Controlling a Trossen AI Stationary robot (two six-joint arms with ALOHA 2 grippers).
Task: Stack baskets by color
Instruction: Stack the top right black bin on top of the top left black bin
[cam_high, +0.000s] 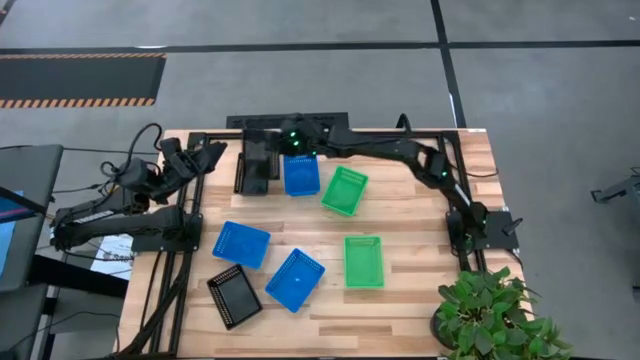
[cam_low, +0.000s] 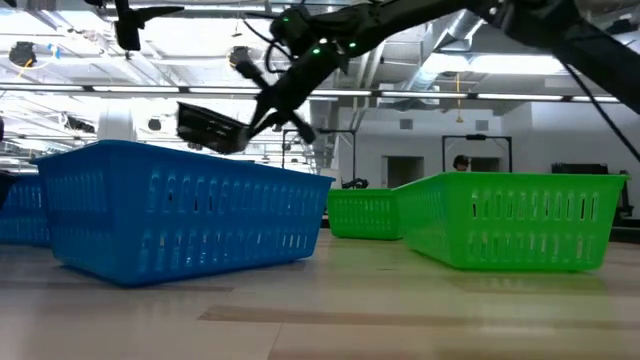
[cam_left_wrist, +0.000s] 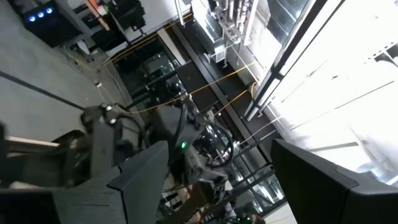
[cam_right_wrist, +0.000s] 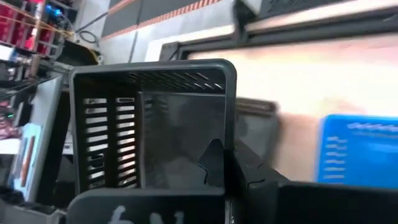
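My right gripper (cam_high: 272, 140) reaches over the table's far left part, shut on a black basket (cam_right_wrist: 149, 124) that hangs in the air (cam_low: 212, 128). Below it another black basket (cam_high: 255, 178) stands on the table. Beside that stand a blue basket (cam_high: 301, 174) and a green one (cam_high: 344, 190). Nearer the front lie two blue baskets (cam_high: 241, 244) (cam_high: 295, 279), a green one (cam_high: 363, 261) and a black one (cam_high: 234, 296), each on its bottom. My left gripper (cam_left_wrist: 230, 186) stands open and empty at the table's far left corner (cam_high: 205, 155), pointing up into the room. My right gripper holds the black basket by one side wall (cam_right_wrist: 229, 143), close to a corner. One finger (cam_right_wrist: 213, 163) is inside the basket and the other outside. The fingers slant down from the table's right side. The basket is lifted clear and hangs tilted, open side up.
A potted plant (cam_high: 495, 315) stands at the near right corner. Black frame rails (cam_high: 450, 180) run along the table's far and side edges. Cables and gear (cam_high: 100, 200) lie off the left edge. Bare wood (cam_high: 420, 270) shows right of the front green basket.
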